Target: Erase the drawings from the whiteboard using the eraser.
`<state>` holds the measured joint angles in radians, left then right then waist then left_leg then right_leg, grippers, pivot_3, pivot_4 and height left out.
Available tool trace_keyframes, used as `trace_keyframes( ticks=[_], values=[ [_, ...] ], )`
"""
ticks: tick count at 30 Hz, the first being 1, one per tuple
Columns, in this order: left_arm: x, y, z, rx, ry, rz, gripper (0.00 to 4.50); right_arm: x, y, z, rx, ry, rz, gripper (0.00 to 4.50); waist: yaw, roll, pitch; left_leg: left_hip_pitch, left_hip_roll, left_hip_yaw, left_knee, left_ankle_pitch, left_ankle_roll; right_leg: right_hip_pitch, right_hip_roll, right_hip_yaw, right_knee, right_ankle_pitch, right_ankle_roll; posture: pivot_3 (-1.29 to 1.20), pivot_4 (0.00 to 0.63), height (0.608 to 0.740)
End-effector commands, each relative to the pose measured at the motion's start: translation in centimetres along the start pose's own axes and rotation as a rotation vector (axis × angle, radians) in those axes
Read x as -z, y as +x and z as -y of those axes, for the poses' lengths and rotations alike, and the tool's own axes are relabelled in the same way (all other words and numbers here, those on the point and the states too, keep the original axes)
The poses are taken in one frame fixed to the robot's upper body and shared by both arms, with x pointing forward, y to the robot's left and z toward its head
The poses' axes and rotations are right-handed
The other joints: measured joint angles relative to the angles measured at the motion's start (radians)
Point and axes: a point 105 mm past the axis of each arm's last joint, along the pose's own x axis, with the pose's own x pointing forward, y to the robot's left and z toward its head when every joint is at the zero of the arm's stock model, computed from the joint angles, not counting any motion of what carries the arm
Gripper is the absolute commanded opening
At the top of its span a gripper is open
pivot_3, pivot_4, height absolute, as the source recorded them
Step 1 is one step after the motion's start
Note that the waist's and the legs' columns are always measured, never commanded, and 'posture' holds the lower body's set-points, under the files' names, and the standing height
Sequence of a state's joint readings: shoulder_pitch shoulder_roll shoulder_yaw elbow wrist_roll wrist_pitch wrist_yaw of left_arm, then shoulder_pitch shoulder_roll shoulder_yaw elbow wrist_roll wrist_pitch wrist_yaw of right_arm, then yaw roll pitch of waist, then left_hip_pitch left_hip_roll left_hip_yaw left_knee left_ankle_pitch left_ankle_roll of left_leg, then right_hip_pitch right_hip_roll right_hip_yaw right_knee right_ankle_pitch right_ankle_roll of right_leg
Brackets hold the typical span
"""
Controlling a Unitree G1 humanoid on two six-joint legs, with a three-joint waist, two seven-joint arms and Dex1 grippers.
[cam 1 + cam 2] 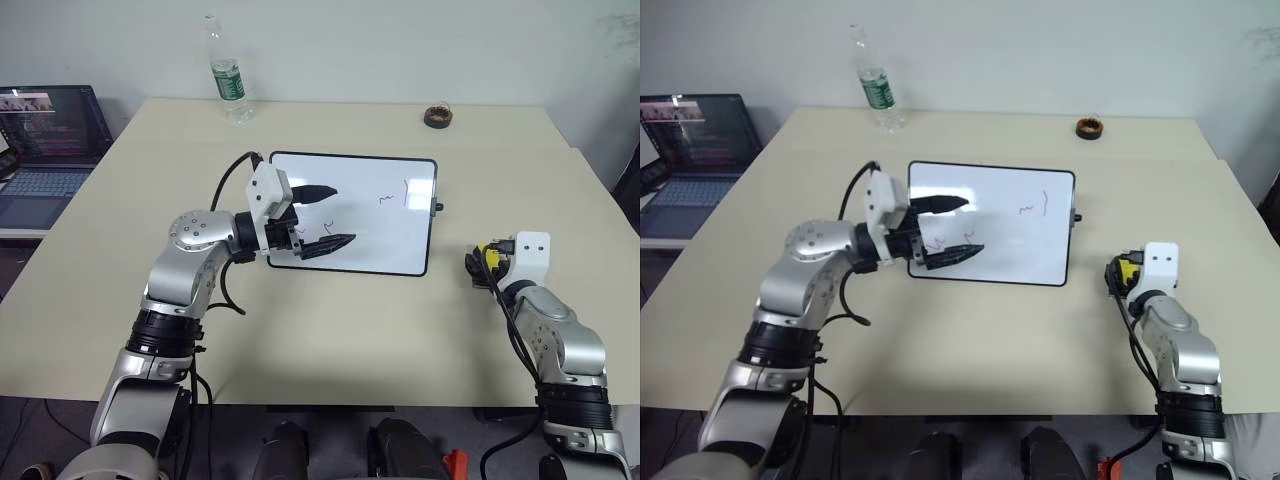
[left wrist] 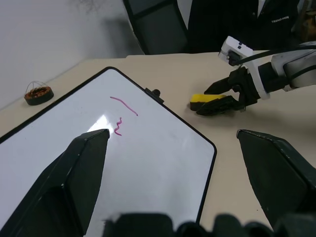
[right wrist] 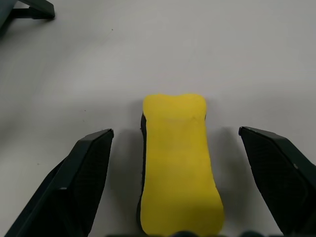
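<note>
Eraser: yellow top up, black base flat on the desk, lying toward the desk's right edge, well off the board's right side and nearer the front edge than the board's knob is.
Right hand: spread wide and straddling the eraser, one finger on each long side with a clear gap both ways, nothing gripped. It sits low over the desktop, pointing away from the front edge.
Whiteboard: flat on the desk around the middle, a touch right of centre, long sides running along the back edge, black frame all round, a small black knob on its right side.
Drawings: a short pink squiggle and a longer curved stroke beside it in the board's right half, near the knob side. More pink marks sit at the board's left end, partly hidden behind the left hand's fingers.
Left hand: hovering over the board's left end, pointing across it toward the right edge of the desk, fingers apart, empty. The lower finger does not touch the board.
Ring: dark brown, near the back edge, beyond the board's far right corner.
Bottle: clear plastic, green label, upright at the back edge, left of centre.
Laptop: open, screen lit, on a separate surface off the desk's left edge.
</note>
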<state>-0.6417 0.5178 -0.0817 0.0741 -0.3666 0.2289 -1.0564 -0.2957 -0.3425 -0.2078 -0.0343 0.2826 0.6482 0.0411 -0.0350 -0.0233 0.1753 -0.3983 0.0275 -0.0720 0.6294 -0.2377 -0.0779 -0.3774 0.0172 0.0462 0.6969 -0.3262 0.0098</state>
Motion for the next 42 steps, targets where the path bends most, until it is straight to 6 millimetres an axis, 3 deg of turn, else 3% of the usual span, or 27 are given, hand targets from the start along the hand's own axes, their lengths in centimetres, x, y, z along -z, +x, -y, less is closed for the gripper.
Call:
trace_keyframes(
  ticks=[1, 8, 15, 18, 22, 28, 34, 38, 42],
  values=[
    [-0.7, -0.8, -0.4, -0.023, 0.052, 0.005, 4.50, -2.0, 0.0, 0.9, 0.047, 0.008, 0.083, 3.58, 0.000, 0.000, 0.000, 0.000, 0.000, 0.000, 0.000, 0.000, 0.000, 0.000, 0.000, 0.000, 0.000, 0.000, 0.000, 0.00, 0.150, 0.740],
    [-0.5, -1.4, -0.4, -0.066, 0.043, -0.013, 4.50, -2.2, 0.1, 0.8, 0.047, 0.018, 0.095, 1.15, 0.001, 0.000, 0.000, 0.000, 0.000, 0.000, 0.000, 0.000, 0.000, 0.000, 0.000, 0.000, 0.000, 0.000, 0.000, 0.00, 0.150, 0.740],
    [0.0, -3.4, -1.4, -0.268, -0.020, -0.032, 4.50, -4.1, -0.7, -0.7, -0.019, 0.004, 0.155, 1.11, -0.001, 0.001, 0.001, 0.000, 0.001, -0.001, 0.000, 0.000, 0.000, 0.000, -0.001, 0.000, 0.000, 0.000, 0.000, 0.00, 0.150, 0.740],
    [0.0, -4.2, -2.1, -0.394, -0.032, -0.038, 4.50, -6.6, -2.2, -3.3, -0.142, -0.029, 0.240, 1.11, -0.001, 0.001, 0.001, -0.001, 0.001, -0.001, 0.000, 0.000, 0.000, 0.000, -0.001, 0.001, 0.000, 0.000, 0.000, 0.00, 0.150, 0.740],
    [0.5, -4.2, -1.3, -0.402, -0.047, -0.072, 4.50, -9.5, -3.9, -7.4, -0.318, -0.052, 0.347, 1.11, -0.001, 0.001, 0.001, 0.000, 0.001, -0.002, 0.000, 0.000, 0.000, 0.000, -0.002, 0.001, 0.000, 0.000, 0.000, 0.00, 0.150, 0.740],
    [0.1, -3.6, -1.0, -0.401, -0.045, -0.082, 4.50, -13.0, -2.8, -11.8, -0.402, -0.184, 0.448, 1.11, 0.001, 0.001, 0.001, 0.000, 0.001, -0.002, 0.001, 0.000, 0.000, 0.000, -0.002, 0.000, 0.001, 0.000, 0.000, 0.00, 0.150, 0.740],
    [-0.1, -2.6, 0.0, -0.352, -0.040, -0.088, 4.50, -13.6, -0.3, -13.9, -0.400, -0.254, 0.452, 1.11, 0.002, 0.001, 0.001, -0.001, 0.001, -0.002, 0.000, 0.000, 0.000, -0.001, -0.002, 0.000, 0.000, 0.000, 0.000, 0.00, 0.150, 0.740],
    [-0.2, -2.3, 0.2, -0.342, -0.037, -0.087, 4.50, -11.7, 0.9, -14.1, -0.400, -0.289, 0.391, 1.11, 0.003, 0.001, 0.001, -0.001, 0.001, -0.002, 0.000, 0.000, 0.000, -0.001, -0.003, 0.000, 0.000, 0.000, 0.000, 0.00, 0.150, 0.740],
    [0.0, -2.4, 0.1, -0.338, -0.036, -0.090, 4.50, -8.6, -0.1, -15.7, -0.529, -0.367, 0.297, 1.11, 0.002, 0.001, 0.001, -0.001, 0.001, -0.002, 0.000, 0.000, 0.000, -0.001, -0.003, 0.000, 0.000, 0.000, 0.000, 0.00, 0.150, 0.740]
  ],
)
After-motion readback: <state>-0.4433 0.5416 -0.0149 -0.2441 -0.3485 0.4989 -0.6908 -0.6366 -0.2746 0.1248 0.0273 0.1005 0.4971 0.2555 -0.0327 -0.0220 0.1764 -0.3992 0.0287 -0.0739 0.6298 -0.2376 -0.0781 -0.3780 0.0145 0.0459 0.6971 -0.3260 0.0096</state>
